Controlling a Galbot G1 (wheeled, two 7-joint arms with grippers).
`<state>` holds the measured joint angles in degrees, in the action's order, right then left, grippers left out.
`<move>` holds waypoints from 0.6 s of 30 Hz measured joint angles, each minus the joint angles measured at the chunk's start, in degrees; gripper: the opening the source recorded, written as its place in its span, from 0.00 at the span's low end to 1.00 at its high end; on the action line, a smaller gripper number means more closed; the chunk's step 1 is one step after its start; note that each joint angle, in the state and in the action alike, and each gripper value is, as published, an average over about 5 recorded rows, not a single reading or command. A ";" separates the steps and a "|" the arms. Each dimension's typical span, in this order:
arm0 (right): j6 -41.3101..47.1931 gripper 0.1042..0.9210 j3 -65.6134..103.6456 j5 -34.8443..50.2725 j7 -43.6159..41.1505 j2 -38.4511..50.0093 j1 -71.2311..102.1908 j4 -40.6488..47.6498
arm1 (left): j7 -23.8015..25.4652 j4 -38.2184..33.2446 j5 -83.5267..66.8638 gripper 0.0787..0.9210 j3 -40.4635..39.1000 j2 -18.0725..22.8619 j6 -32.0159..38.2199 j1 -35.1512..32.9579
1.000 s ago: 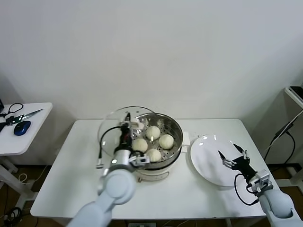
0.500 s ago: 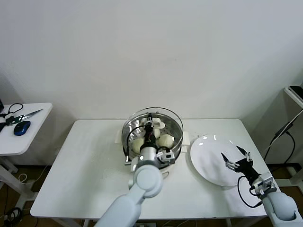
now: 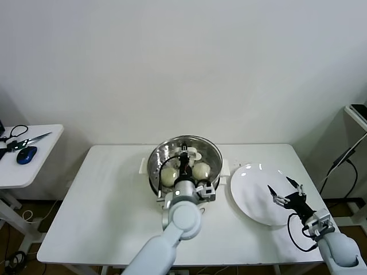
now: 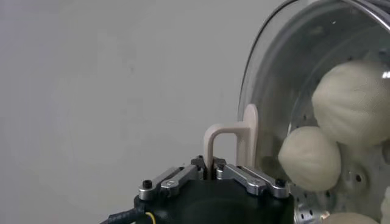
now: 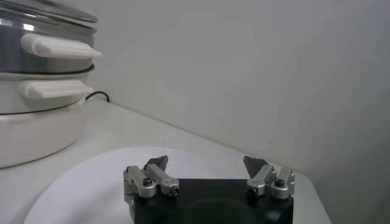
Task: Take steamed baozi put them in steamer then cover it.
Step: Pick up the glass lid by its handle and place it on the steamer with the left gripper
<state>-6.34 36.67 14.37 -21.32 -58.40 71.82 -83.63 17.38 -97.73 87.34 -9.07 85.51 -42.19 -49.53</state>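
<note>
From the head view we see the steamer (image 3: pixel 172 184) standing near the middle of the white table (image 3: pixel 97 200), its steel pot on a white base; the cover (image 3: pixel 163 154) lies over the pot's mouth, and through its glass we make out two of the steamed baozi (image 3: pixel 201 171) on the perforated tray; the others are hidden behind the arm; our left gripper (image 3: pixel 184 154) reaches over the pot from the front and is clamped shut on the cover's white bar handle; to the right of the steamer, just beside it, lies a flat white plate (image 3: pixel 246 195); our right gripper (image 3: pixel 284 190) hovers over the plate's right part with its fingers spread wide and nothing between them; a small side table (image 3: pixel 40 152) stands well apart on the left, carrying scissors (image 3: pixel 28 139) and a blue mouse (image 3: pixel 26 154).

In the left wrist view the left gripper (image 4: pixel 214 171) has its jaws pinched together on the foot of the white handle (image 4: pixel 234 143); beyond the handle the cover (image 4: pixel 274 79) fills the picture's side, and the baozi (image 4: pixel 309 158) show through its glass, resting on the holed tray.

In the right wrist view the right gripper (image 5: pixel 209 176) holds its fingers (image 5: pixel 152 173) far apart over the plate (image 5: pixel 79 189), gripping nothing; the steamer (image 5: pixel 42 91) stands off to one side, its side handles jutting toward us, with the cover's rim seated on top.
</note>
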 measured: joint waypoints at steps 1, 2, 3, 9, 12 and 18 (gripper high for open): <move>-0.02 0.88 0.02 -0.01 -0.03 0.01 0.00 0.05 | 0.09 0.07 0.10 0.08 0.01 0.01 0.00 -0.03; -0.04 0.88 0.04 -0.01 -0.06 0.01 0.00 0.10 | 0.15 0.14 0.18 0.08 0.02 0.01 0.00 -0.08; -0.07 0.88 0.07 -0.01 -0.08 0.02 0.00 0.17 | 0.21 0.20 0.25 0.08 0.04 0.01 0.00 -0.14; -0.16 0.88 0.12 -0.05 -0.23 -0.03 -0.10 0.33 | 0.24 0.93 0.70 0.08 0.05 0.07 0.00 -0.24; -0.21 0.88 0.12 -0.13 -0.29 -0.14 -0.16 0.34 | 0.16 1.33 0.92 0.08 0.03 0.10 0.00 -0.18; -0.33 0.88 0.13 -0.34 -0.44 -0.29 -0.17 0.45 | -0.39 2.00 1.19 0.08 -0.06 -0.08 0.00 0.11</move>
<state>-6.67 36.80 14.04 -21.76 -58.68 71.66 -83.18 16.99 -95.72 88.53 -9.13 85.43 -42.19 -49.42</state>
